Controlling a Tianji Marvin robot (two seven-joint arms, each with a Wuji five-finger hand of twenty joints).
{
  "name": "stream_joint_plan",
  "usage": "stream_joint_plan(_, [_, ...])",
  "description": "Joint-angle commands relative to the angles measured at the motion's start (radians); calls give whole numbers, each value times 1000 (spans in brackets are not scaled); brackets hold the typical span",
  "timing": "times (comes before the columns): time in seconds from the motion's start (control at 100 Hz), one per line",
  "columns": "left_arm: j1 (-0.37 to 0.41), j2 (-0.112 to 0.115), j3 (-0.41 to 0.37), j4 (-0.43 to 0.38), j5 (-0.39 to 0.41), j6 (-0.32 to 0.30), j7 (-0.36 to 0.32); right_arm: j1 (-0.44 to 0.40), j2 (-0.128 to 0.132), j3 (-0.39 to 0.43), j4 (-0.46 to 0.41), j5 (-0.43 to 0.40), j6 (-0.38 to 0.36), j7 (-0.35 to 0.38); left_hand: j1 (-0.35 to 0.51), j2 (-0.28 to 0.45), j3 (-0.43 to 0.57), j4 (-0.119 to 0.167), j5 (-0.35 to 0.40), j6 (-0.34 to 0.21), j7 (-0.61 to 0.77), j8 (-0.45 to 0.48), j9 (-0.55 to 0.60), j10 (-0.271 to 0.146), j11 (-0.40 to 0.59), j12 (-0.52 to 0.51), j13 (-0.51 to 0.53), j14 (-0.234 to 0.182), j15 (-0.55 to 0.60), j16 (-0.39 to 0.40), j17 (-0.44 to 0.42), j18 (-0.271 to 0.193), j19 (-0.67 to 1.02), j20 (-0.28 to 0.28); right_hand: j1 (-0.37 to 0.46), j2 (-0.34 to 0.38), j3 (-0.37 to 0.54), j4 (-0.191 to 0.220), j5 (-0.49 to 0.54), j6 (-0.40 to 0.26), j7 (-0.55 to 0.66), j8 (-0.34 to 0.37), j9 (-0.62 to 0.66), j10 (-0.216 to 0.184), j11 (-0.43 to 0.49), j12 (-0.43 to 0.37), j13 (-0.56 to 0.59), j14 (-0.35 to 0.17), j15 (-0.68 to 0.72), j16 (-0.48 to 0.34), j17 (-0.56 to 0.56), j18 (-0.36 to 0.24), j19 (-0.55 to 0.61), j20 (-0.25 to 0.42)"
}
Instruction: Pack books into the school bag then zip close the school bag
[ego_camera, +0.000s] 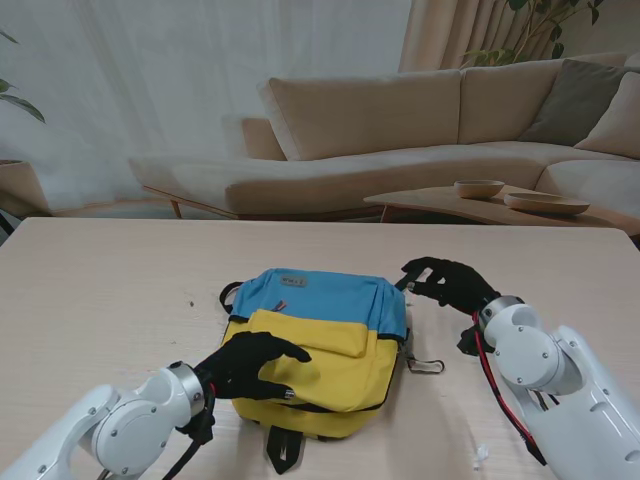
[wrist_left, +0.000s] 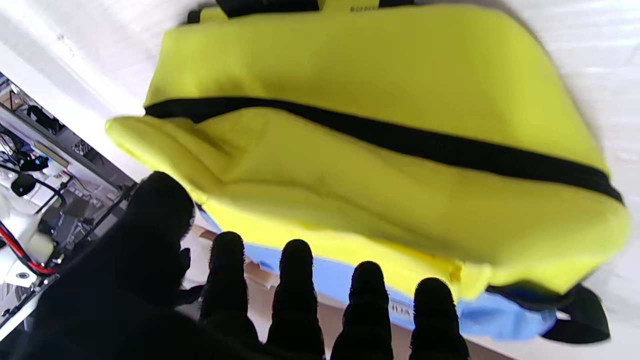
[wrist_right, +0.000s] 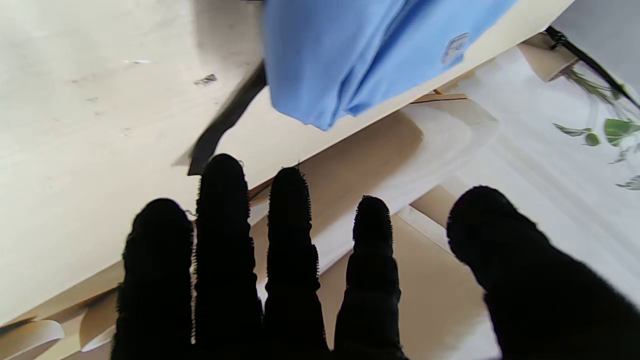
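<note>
One small grey label (ego_camera: 294, 279), unreadable, sits on the school bag (ego_camera: 320, 345).

Yellow school bag (wrist_left: 380, 130), black zipper (wrist_left: 400, 142), left hand (wrist_left: 200, 305) fingers spread

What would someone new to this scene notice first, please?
The yellow and blue bag lies flat mid-table, by far the brightest thing there. The black-gloved left hand hovers over its yellow front near me, fingers spread. The right hand sits at the bag's far right corner, fingers curled near the zip end; whether it grips anything I cannot tell.
</note>
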Motion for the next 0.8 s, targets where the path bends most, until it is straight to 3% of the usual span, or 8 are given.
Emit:
stream_joint_plan(0.0, [17,-8,-18,-33,13,3,-5,-22,-10,-2,-35,-4,-19,18,-26,36,-36,32,-11,4,-13,-20,-18,10,-20,-14,-22,8,-37,-15,-9,1,-53,26,-16,5,-15,30,-44,15,17,-1,-20,12,-34,-43,-36,-17,-51,-28,-20,28,-25,9])
stream_joint_plan(0.24, [59,-30,-87,-59,1,8,94,-86,-19,-12,-132,13,-33,-25,-6,52,-79,40,-4,14,-36,-40,-17,21,-42,-27,-26,13,-60,-21,5,6,-120,48,-5,2,-8,30,-75,11,9,-3,-98,0,-198,-183,-129,-49,-361,-154,-153,51,-253,-104])
stream_joint_plan(0.47, [44,-61,-112,-11,-76,22,228,-151,-33,-52,-215,42,-36,-86,-8,60,-88,43,-40,18,-75,-80,-78,10,-91,-64,-74,-7,-111,-55,-27,-16,-168,47,29,10,1,38,-150,-4,-11,-12,-260,-38,-332,-240,-305,-130,-654,-279,-343,-11,-526,-272])
stream_joint_plan(0.64, [-21,-83,-81,73,-181,10,300,-177,-44,-105,-230,70,-51,-142,-30,54,-75,39,-59,16,-113,-148,-136,-18,-116,-90,-94,-45,-175,-98,-1,-37,-248,-86,52,24,0,44,-287,-49,-44,-22,-455,-110,-366,-260,-506,-247,-770,-338,-508,-141,-714,-395])
stream_joint_plan(0.7, [-42,-87,-67,96,-210,10,302,-178,-47,-123,-223,70,-62,-159,-39,63,-80,38,-57,14,-157,-181,-148,-33,-153,-105,-90,-61,-195,-156,7,-47,-273,-154,53,29,-4,46,-340,-69,-59,-24,-517,-141,-367,-265,-571,-284,-790,-351,-553,-190,-762,-433])
stream_joint_plan(0.79, [-67,-91,-47,125,-257,17,303,-184,-55,-145,-215,81,-75,-195,-48,76,-94,38,-57,-24,-216,-217,-162,-58,-197,-119,-88,-78,-212,-229,14,-59,-296,-229,47,29,-9,48,-381,-84,-77,-19,-525,-170,-442,-306,-616,-324,-839,-387,-567,-253,-869,-517])
